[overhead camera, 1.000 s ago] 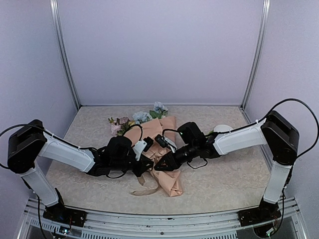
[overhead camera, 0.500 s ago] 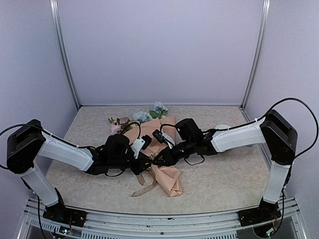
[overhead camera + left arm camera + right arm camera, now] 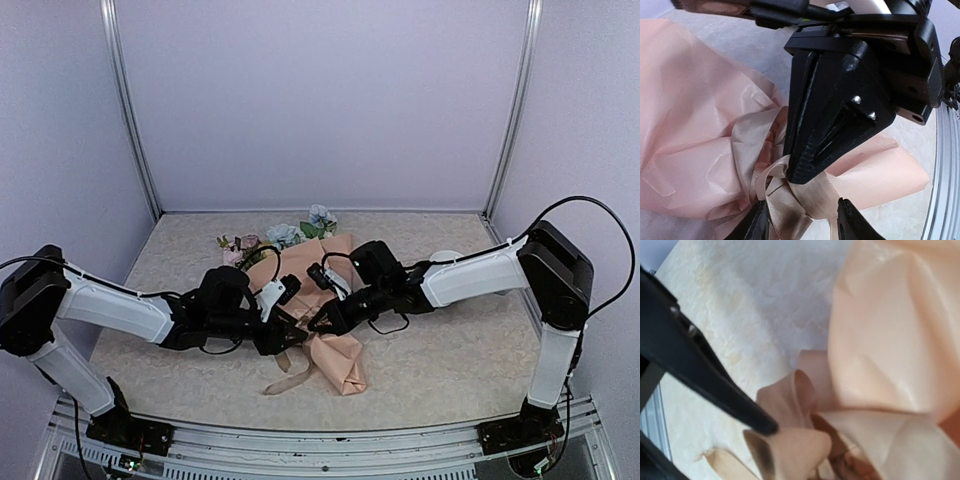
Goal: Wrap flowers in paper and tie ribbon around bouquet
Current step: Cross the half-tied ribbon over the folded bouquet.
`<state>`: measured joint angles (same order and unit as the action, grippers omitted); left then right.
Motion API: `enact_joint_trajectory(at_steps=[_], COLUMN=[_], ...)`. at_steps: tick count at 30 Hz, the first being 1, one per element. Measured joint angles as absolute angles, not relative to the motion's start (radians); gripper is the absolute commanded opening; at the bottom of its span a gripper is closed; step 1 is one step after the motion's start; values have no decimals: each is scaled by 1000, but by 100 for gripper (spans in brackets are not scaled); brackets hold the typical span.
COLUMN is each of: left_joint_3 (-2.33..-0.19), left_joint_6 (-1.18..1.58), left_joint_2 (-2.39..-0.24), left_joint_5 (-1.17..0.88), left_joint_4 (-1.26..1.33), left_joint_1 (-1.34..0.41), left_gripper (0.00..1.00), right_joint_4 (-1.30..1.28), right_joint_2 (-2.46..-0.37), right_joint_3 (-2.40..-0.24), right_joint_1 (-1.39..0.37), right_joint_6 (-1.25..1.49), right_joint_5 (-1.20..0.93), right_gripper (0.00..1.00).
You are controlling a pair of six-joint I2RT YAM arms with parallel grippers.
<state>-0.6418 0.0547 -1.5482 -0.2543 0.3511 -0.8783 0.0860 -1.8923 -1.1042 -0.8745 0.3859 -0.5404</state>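
Observation:
The bouquet lies along the middle of the table, its flowers [image 3: 283, 236] at the far end. Its peach paper [image 3: 338, 362] [image 3: 690, 125] [image 3: 880, 340] narrows toward the near end. The beige ribbon [image 3: 288, 379] [image 3: 805, 200] [image 3: 790, 395] is looped and knotted round the cone's waist, one tail trailing toward the front. My left gripper [image 3: 290, 338] [image 3: 804, 222] is open, its fingertips either side of the knot. My right gripper [image 3: 318, 325] [image 3: 797, 175] points down onto the knot, shut on a ribbon loop. One left finger [image 3: 735, 395] crosses the right wrist view.
A cream textured mat [image 3: 450, 350] covers the table. A small white object [image 3: 447, 258] lies behind the right forearm. Lilac walls with metal posts close in three sides, and a metal rail [image 3: 320, 440] runs along the front edge.
My left gripper has opened off the ribbon and the left arm has drawn back slightly. My right gripper has moved left to the knot and shut on the ribbon.

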Motion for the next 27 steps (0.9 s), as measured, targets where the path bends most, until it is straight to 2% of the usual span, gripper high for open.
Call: enact_joint_trajectory(at_steps=[5, 9, 18, 23, 27], left_joint_3=[-591, -585, -613, -616, -625], left_joint_6=[54, 43, 16, 18, 20], left_joint_2=[-1533, -1534, -1629, -1642, -1647], left_joint_5=[-209, -192, -74, -48, -45], left_joint_4=[404, 449, 500, 516, 527], left_joint_1=[-878, -886, -933, -944, -957], left_gripper=[62, 63, 46, 39, 29], right_joint_4=[115, 139, 156, 160, 167], right_joint_2=[-1892, -1892, -1887, -1884, -1883], right_joint_3=[-1095, -1080, -1069, -1065, -1064], right_joint_1=[-874, -872, -872, -872, -872], right_joint_6=[417, 445, 477, 488, 491], right_joint_5=[-530, -534, -534, -534, -538], right_gripper=[2, 2, 5, 23, 25])
